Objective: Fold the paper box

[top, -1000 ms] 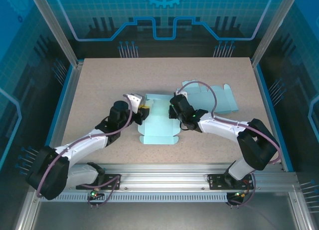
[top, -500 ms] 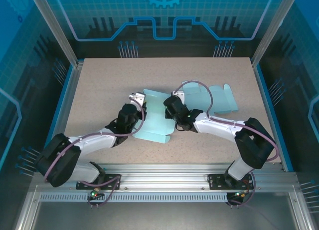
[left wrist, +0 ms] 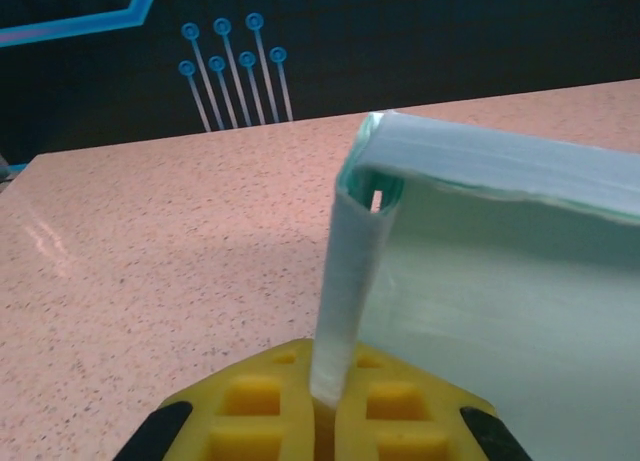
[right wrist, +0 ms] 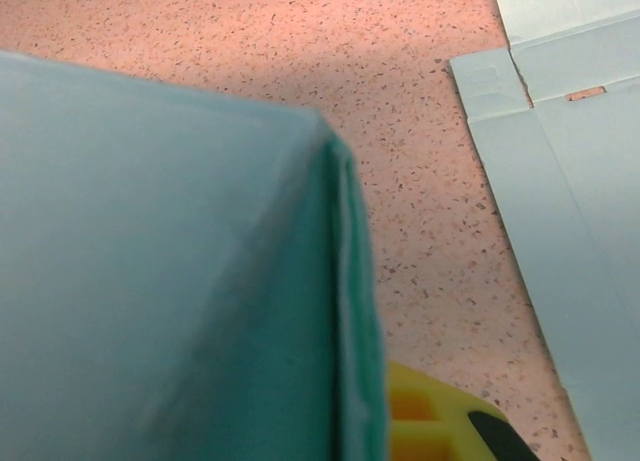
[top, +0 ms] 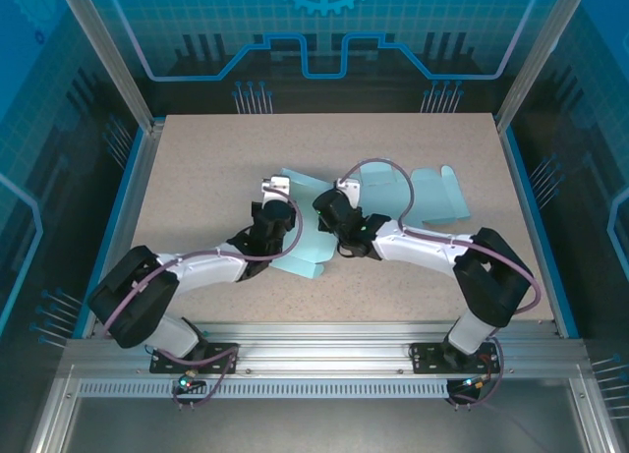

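The light blue paper box (top: 301, 260) sits mid-table, partly raised between my two grippers. My left gripper (top: 289, 225) is at its left side, and in the left wrist view (left wrist: 336, 393) its yellow fingers (left wrist: 262, 401) are shut on a thin upright flap of the paper box (left wrist: 500, 281). My right gripper (top: 324, 223) is at the box's right side. In the right wrist view (right wrist: 372, 426) it is shut on the edge of a box wall (right wrist: 170, 271), which hides all but one yellow finger (right wrist: 430, 421).
A second flat, unfolded blue paper blank (top: 437, 198) lies at the back right, and its panels (right wrist: 570, 181) run along the right edge of the right wrist view. Speckled beige tabletop (top: 216, 158) surrounds the box. A metal frame rail (top: 324, 340) runs along the near edge.
The left gripper has closed on the box's left flap. Both grippers have moved slightly, and the box is still partly raised.
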